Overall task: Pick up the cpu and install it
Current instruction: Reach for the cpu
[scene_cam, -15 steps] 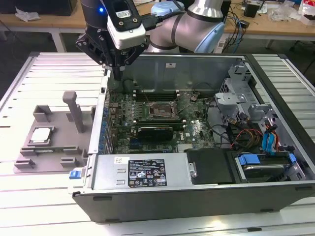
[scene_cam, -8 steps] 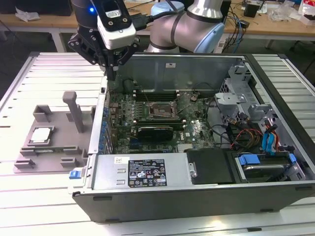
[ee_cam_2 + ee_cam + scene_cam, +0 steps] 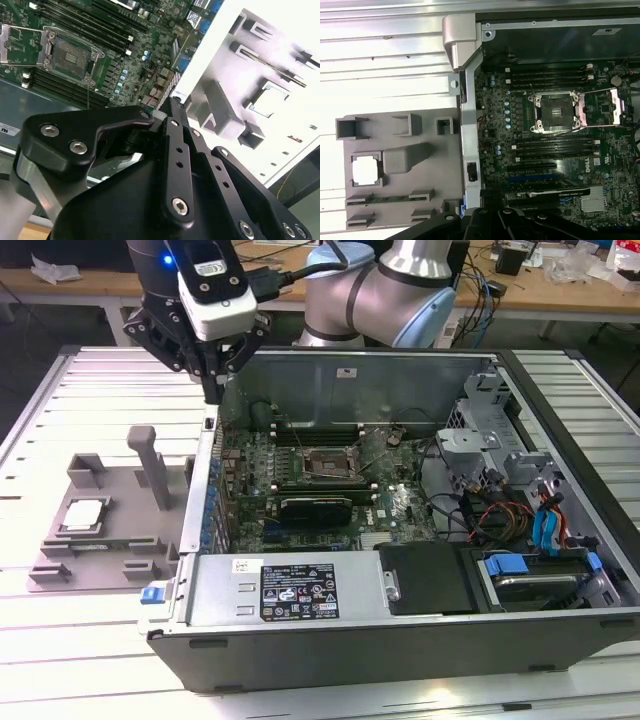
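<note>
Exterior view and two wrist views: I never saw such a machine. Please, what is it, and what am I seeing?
This is a robot arm with a black tool for grasping. The exterior view comes from a camera off the arm; both wrist views come from cameras on it. On the table stand an open computer and a grey tray. The cpu lies in the tray, not held. The tool hangs over the computer's edge beside the tray. The socket inside is open.

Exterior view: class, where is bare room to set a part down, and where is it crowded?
Bare slatted table lies beyond the grey tray, and on its near side beside the computer case. Crowded: the tray's blocks and cpu, and the case's interior.
</note>
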Controlling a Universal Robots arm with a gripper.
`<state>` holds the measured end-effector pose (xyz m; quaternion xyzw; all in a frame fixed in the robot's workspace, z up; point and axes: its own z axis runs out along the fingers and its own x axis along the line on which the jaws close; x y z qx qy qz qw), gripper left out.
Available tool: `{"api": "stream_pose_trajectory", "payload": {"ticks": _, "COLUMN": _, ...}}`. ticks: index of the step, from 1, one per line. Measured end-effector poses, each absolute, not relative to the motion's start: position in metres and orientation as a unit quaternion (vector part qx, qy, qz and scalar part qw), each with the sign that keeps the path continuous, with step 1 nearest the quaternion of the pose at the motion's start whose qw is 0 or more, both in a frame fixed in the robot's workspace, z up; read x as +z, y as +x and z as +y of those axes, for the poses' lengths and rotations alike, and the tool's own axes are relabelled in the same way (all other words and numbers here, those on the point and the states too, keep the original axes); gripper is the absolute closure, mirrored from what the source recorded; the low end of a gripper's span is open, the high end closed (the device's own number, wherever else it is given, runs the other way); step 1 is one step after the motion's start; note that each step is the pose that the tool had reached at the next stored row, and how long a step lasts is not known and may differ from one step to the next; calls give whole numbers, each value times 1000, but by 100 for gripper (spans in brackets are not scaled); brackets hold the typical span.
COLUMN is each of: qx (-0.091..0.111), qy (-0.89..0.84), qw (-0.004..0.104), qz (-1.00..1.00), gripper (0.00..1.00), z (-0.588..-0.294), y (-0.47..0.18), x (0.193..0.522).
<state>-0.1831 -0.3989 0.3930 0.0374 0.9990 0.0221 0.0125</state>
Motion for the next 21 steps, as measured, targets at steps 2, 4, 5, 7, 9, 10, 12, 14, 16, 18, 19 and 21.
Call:
{"api": "stream_pose_trajectory", "payload": {"ticks": 2, "qx": 22, "qy": 37, "qw": 12, "qz": 999, "gripper": 89, "z": -399, "y": -188, "x": 393}}
{"api": "stream_pose_trajectory", "payload": {"ticks": 4, "qx": 22, "qy": 37, "qw": 12, "qz": 999, "gripper": 89, "z": -399, "y": -192, "x": 393}}
{"api": "stream_pose_trajectory", "payload": {"ticks": 5, "qx": 22, "qy": 37, "qw": 12, "qz": 999, "gripper": 89, "z": -399, "y": -194, "x": 393}}
{"api": "stream_pose_trajectory", "payload": {"ticks": 7, "qx": 22, "qy": 37, "qw": 13, "qz": 999, "gripper": 89, "z": -399, "y": -195, "x": 393}}
{"api": "stream_pose_trajectory", "payload": {"ticks": 9, "qx": 22, "qy": 37, "qw": 12, "qz": 999, "gripper": 89, "z": -399, "y": -199, "x": 393}}
{"api": "stream_pose_trajectory", "payload": {"ticks": 10, "qx": 22, "qy": 37, "qw": 13, "qz": 999, "gripper": 89, "z": -399, "y": -201, "x": 393}}
{"api": "stream_pose_trajectory", "payload": {"ticks": 12, "qx": 22, "qy": 37, "qw": 12, "qz": 999, "gripper": 89, "z": -399, "y": -204, "x": 393}}
{"api": "stream_pose_trajectory", "payload": {"ticks": 14, "qx": 22, "qy": 37, "qw": 13, "qz": 999, "gripper": 89, "z": -399, "y": -207, "x": 393}}
{"api": "stream_pose_trajectory", "payload": {"ticks": 16, "qx": 22, "qy": 37, "qw": 13, "qz": 999, "gripper": 89, "z": -399, "y": -210, "x": 393}}
{"api": "stream_pose_trajectory", "payload": {"ticks": 18, "qx": 22, "qy": 37, "qw": 12, "qz": 999, "gripper": 89, "z": -399, "y": -212, "x": 393}}
{"api": "stream_pose_trajectory", "payload": {"ticks": 19, "qx": 22, "qy": 37, "qw": 12, "qz": 999, "gripper": 89, "z": -399, "y": -216, "x": 393}}
{"api": "stream_pose_trajectory", "payload": {"ticks": 21, "qx": 22, "qy": 37, "qw": 12, "qz": 999, "gripper": 89, "z": -399, "y": -223, "x": 393}}
